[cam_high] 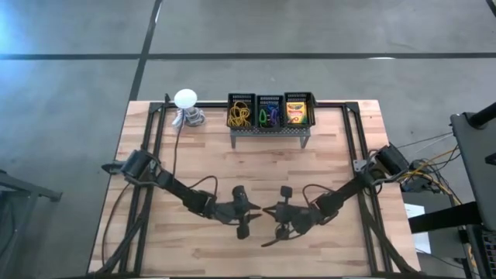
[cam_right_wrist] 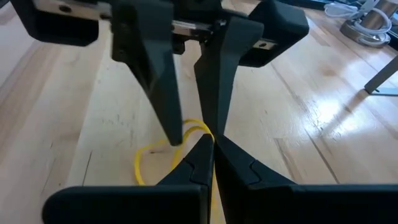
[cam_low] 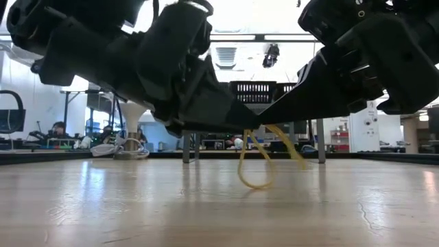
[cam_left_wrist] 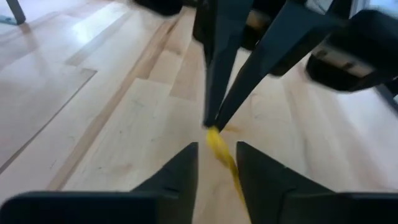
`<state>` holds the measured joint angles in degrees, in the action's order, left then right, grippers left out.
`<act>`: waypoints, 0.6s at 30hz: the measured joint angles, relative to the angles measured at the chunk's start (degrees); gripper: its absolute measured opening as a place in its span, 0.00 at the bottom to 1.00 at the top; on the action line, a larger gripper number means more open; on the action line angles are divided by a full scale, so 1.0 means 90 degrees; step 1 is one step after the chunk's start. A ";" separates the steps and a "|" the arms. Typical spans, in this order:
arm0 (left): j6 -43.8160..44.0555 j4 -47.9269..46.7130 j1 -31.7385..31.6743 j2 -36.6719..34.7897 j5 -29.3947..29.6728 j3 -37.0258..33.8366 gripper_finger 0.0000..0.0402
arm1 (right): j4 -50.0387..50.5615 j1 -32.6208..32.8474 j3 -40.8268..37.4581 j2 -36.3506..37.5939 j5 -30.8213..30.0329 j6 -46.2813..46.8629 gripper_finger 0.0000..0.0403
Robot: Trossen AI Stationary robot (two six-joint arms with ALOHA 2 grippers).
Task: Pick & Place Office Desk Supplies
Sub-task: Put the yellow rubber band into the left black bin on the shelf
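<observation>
Right tool [cam_right_wrist: 210,146]: nearest the right wrist camera, fingers pressed together at their tips and pinching a yellow rubber band [cam_right_wrist: 155,155]; the arm reaches in from the worktop's right side toward the middle front.
Left tool [cam_left_wrist: 217,158]: facing the right tool tip to tip, its fingers partly apart with a gap between them; the band runs into that gap in the left wrist view; I cannot tell whether the fingers press on it.
Yellow rubber band: between the two tools at the middle front of the worktop [cam_high: 201,155]; in the low view it hangs as a loop [cam_low: 255,165] with its lowest part touching the wood.
Both tools from above: left tool [cam_high: 246,211] and right tool [cam_high: 273,213] meet just beside each other, well apart from the stand.
Grey perforated stand [cam_high: 270,133]: at the back middle of the worktop, carrying three black baskets side by side.
Left basket [cam_high: 240,115]: holds a tangle of yellow rubber bands.
Middle basket [cam_high: 270,116]: holds small purple and green pieces, too small to name.
Right basket [cam_high: 296,113]: holds a yellow-and-green crayon box.
White ball-shaped object [cam_high: 185,98]: at the back, left of the stand.
</observation>
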<state>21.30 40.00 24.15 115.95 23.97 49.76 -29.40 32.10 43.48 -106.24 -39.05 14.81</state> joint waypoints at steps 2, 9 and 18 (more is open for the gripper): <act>-0.0002 -0.0022 -0.0020 0.0067 0.0000 -0.0006 0.24 | -0.0001 0.0000 0.0000 0.0000 0.0002 0.0000 0.02; -0.0007 -0.0099 -0.0033 0.0113 0.0000 -0.0016 0.07 | -0.0011 0.0006 0.0007 0.0024 0.0245 0.0018 0.03; -0.0014 -0.0323 -0.0033 0.0113 0.0092 -0.0024 0.02 | 0.0774 0.0403 0.0041 0.1077 0.0678 -0.0528 0.15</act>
<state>21.18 37.09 23.86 116.97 24.80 49.54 -22.43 35.72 43.86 -96.54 -32.94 10.05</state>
